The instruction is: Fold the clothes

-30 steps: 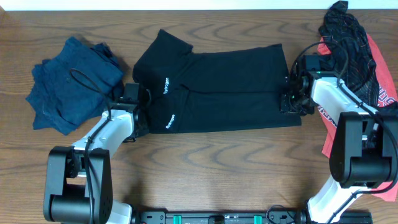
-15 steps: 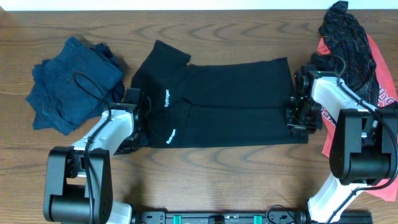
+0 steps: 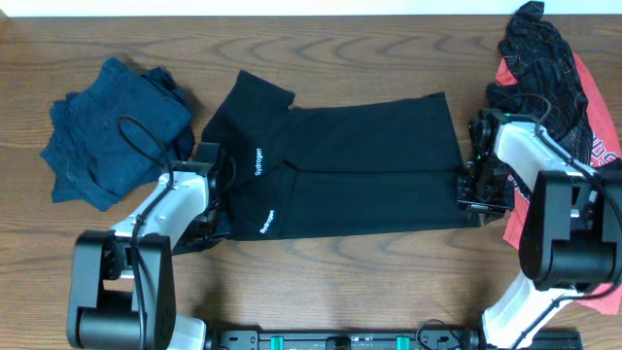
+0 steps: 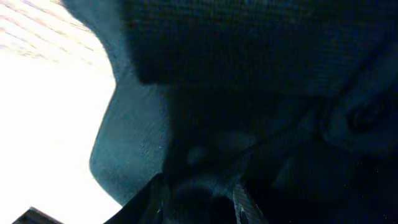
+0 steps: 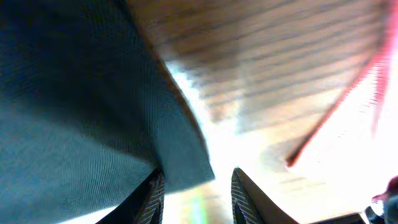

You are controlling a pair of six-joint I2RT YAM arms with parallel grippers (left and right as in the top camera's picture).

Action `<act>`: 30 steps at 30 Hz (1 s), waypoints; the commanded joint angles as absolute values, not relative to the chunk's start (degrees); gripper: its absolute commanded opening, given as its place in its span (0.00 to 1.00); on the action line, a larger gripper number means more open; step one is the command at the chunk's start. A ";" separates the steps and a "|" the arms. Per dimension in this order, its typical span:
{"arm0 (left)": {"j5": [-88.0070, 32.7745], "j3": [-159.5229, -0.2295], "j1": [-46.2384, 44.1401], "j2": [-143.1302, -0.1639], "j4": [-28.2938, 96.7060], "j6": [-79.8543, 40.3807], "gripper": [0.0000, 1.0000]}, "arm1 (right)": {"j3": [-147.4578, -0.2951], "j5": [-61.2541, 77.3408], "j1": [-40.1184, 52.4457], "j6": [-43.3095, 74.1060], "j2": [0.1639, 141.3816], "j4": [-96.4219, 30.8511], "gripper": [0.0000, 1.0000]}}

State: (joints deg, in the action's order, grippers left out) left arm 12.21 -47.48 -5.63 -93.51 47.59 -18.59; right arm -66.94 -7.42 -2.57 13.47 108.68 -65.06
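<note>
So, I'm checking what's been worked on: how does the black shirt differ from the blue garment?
The shirt lies spread flat; the blue garment sits bunched in a heap. The shirt bears white lettering; the blue garment shows none. The left pincer and right pincer are at the shirt's ends; neither is at the blue garment. Both are dark cloth on the table.

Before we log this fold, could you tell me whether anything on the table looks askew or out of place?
The black shirt lies folded lengthwise, but its sleeve juts out past the far-left corner, breaking the rectangle. The blue garment and the red and dark heap are merely unfolded.
</note>
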 commanded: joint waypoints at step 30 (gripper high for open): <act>-8.60 -100.12 -0.40 -119.35 39.51 5.34 0.76 | -67.61 0.64 -1.39 7.14 77.91 -51.90 0.60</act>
State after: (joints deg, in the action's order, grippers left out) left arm -4.10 -96.42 -1.83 -114.69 39.13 1.26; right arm -67.22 0.30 -1.89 8.01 78.00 -51.72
